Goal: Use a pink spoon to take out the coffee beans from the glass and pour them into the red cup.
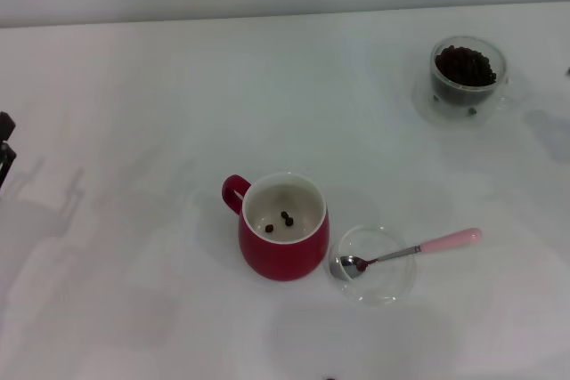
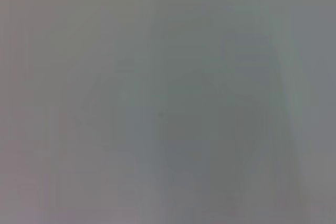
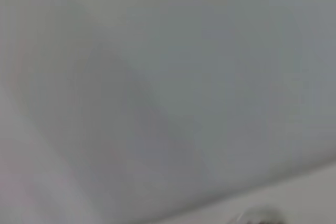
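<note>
Nearest the robot: shallow clear dish point(image 1: 378, 284) on the white desk point(image 1: 134, 131), carrying the pink spoon point(image 1: 411, 252); metal bowl resting inside the dish, pale pink handle overhanging the rim toward the robot's right and slightly away; long axis therefore near level, bowl end pointing left toward the red cup point(image 1: 283, 227), handle end pointing right and a little farther out. Just beside the dish, on its left: red cup upright, loop handle turned to the far left, three coffee beans point(image 1: 282, 221) visible on the white inside. Far right: glass point(image 1: 468, 76) on its saucer, heaped with dark beans, well apart from cup and spoon. Left claw point(image 1: 4, 149) only a dark sliver at the left edge, parked clear of the work; part open. Right claw out of view in the head picture; left wrist picture showing blank surface only, right one also the table edge and the top of the bean glass, no claw in sight in either. Risks, as judged: thin handle lying low, so a pinch liable to slip or to tip the light dish; spoon liable to roll in the grip, spilling beans on the long carry from glass to cup; heaped glass likely to shed beans onto the saucer at the scoop; cup close beside the dish, open to a knock on approach; one dark speck at the near edge, possibly a stray bean, not confirmed.
</note>
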Action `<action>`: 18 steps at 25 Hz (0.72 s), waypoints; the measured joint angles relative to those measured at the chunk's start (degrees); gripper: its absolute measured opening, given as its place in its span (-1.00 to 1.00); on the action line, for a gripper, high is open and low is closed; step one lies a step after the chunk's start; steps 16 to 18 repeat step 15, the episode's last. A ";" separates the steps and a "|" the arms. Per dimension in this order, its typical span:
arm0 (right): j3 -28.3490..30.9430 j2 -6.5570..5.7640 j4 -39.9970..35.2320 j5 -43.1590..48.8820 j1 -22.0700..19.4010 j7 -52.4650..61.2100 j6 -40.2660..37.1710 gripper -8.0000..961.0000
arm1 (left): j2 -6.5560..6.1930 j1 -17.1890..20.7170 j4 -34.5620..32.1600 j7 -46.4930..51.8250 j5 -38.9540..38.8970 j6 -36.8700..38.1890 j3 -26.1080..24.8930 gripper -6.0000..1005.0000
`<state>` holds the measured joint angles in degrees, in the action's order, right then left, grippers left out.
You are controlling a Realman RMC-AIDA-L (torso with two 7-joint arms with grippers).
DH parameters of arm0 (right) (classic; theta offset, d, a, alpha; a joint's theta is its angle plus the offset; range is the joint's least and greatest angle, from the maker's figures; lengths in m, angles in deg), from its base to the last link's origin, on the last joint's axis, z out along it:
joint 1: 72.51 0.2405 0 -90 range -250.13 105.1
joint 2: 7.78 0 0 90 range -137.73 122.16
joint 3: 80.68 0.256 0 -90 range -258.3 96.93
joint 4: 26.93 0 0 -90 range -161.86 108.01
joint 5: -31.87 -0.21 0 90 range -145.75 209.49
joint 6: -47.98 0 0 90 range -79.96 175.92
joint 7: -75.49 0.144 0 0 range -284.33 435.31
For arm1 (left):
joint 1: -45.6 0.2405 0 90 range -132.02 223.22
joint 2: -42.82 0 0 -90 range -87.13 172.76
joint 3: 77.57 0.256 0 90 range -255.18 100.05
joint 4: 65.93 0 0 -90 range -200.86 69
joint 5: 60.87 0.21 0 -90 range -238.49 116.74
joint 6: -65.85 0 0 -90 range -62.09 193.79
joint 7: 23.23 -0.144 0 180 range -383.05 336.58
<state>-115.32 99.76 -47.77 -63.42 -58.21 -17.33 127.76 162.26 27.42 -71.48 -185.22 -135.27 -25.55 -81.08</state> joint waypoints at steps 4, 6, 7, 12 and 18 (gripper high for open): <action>7.02 0.42 0.25 -0.09 -0.21 -6.97 -0.97 -0.62 | -0.01 -0.25 1.22 0.00 -2.24 -0.29 0.00 0.12; 10.30 0.78 0.58 -0.45 -0.22 -11.23 -1.88 -0.62 | 0.01 -0.33 2.16 0.00 -4.16 -0.55 0.00 0.12; 11.87 1.11 0.64 -0.54 -0.23 -13.23 -2.28 -0.62 | 0.01 -0.35 2.64 0.00 -5.08 -0.67 0.00 0.12; 22.59 4.55 0.70 -0.64 0.20 -25.11 -6.39 -0.62 | 0.07 -0.51 3.94 0.00 -8.09 -0.49 0.00 0.12; 28.29 6.46 0.91 -0.69 0.85 -31.72 -8.06 -0.62 | 0.06 -0.60 4.53 0.00 -9.08 -0.18 -0.01 0.12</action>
